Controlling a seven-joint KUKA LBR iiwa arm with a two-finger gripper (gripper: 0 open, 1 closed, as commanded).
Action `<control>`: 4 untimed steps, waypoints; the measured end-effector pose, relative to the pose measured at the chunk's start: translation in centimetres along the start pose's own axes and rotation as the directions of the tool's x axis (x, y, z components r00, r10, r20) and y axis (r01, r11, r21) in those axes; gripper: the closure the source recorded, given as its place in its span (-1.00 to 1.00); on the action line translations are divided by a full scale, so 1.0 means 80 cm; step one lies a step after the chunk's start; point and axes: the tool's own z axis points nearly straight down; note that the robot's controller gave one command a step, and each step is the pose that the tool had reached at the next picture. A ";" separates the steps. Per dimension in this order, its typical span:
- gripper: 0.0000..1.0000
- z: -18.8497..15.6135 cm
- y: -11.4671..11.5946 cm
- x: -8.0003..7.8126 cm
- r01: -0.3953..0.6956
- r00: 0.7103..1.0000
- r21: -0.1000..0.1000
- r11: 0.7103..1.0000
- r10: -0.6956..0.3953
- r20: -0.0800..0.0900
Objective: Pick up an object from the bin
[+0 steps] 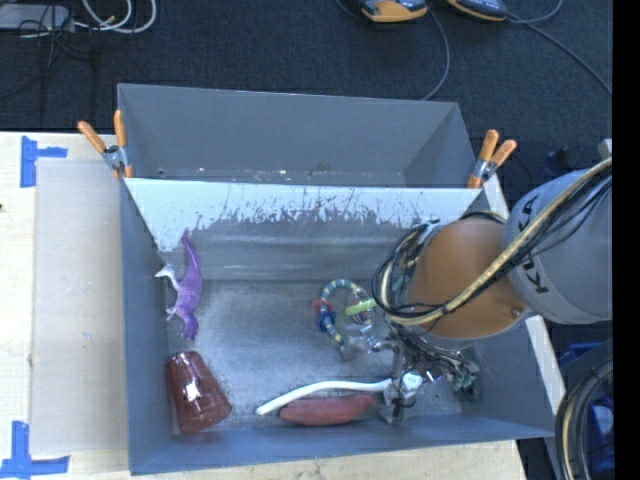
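Crowding behind the jaws sits a beaded ring [338,286]; a red cup [195,393] lies well left. A white tube [330,385] and a red sausage [325,411] stretch leftward from the jaws, whose opening I cannot tell.

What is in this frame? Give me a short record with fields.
bin: grey metal
gripper: low at the front right, by the right end of the white strip
nearest things: white strip; red oblong just in front of it; beaded ring further back
left side: purple dinosaur by the left wall; red cup in the front left corner
held: cannot tell
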 end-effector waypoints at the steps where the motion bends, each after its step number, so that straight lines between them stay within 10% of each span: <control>1: 1.00 0.029 0.003 0.001 0.039 0.999 0.002 0.999 -0.039 0.003; 4: 1.00 -0.009 0.006 0.004 0.044 0.999 -0.002 0.999 -0.044 -0.002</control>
